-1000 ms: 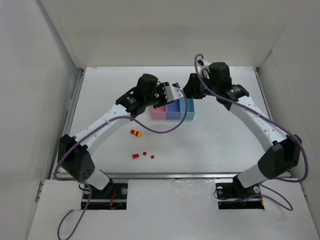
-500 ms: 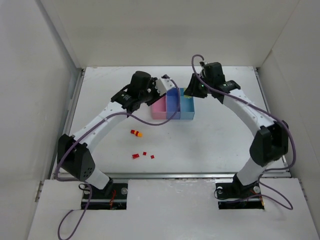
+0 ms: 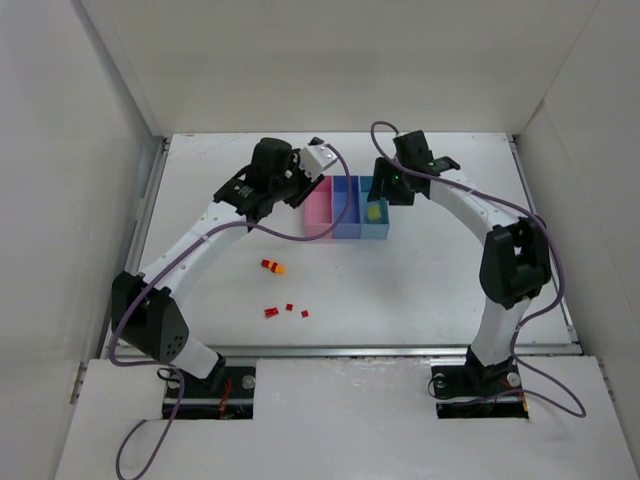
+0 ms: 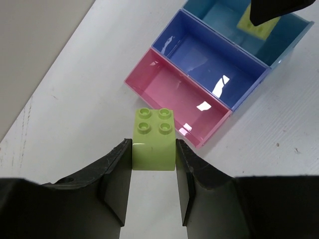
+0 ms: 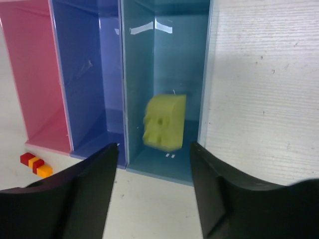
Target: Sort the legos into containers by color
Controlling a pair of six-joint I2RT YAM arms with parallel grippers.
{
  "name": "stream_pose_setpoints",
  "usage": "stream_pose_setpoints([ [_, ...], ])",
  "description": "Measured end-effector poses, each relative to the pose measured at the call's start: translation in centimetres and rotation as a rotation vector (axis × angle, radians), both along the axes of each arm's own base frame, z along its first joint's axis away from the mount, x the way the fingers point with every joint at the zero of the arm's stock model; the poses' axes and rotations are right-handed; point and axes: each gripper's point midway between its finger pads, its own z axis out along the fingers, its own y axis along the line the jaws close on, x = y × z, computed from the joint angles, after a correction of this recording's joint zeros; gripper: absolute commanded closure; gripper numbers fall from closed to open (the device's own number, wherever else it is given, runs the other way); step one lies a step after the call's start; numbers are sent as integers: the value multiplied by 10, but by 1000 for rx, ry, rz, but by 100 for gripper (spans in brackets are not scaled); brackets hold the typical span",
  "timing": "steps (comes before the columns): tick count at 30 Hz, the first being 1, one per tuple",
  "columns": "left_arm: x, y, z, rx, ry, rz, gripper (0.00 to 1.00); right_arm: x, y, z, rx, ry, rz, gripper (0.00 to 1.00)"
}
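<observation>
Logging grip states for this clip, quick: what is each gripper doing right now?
Left gripper: closed on a yellow-green plastic lego brick.
Right gripper: open, empty; a second yellow-green brick shows blurred in the light cyan bin beyond it.

Bright, even light, soft shadows on the worktop. Glare spots in the pink bin and blue bin. Yellow-green brick at the right wrist is blurred.

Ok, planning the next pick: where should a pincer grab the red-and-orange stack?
Probably from straight above, pinching across the narrow width of the red-and-orange stack, mid-length: it lies flat and elongated on the table, with nothing close beside it.
</observation>
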Motion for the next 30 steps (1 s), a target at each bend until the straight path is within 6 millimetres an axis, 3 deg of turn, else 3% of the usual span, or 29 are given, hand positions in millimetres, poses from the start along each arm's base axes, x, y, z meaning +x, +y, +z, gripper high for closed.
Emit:
stream_pose_setpoints([
  [2, 0, 0, 1, -5, -1, 2, 100, 1, 0, 2, -2, -7, 2, 22],
  [10, -3, -4, 2, -21, 8, -16, 100, 1, -1, 4, -5, -10, 4, 21],
  [14, -4, -16, 8, -47, 28, -68, 100, 2, -18, 28, 8, -48, -46, 21],
  [19, 26, -63, 28, -96, 23, -133, 100, 0, -90, 94, 10, -199, -234, 21],
  [22, 33, -94, 14, -98, 35, -174, 100, -11, -132, 119, -10, -269, -343, 21],
  [30, 22, -164, -45, -90, 88, -250, 100, -49, -155, 100, -76, -229, -410, 19],
])
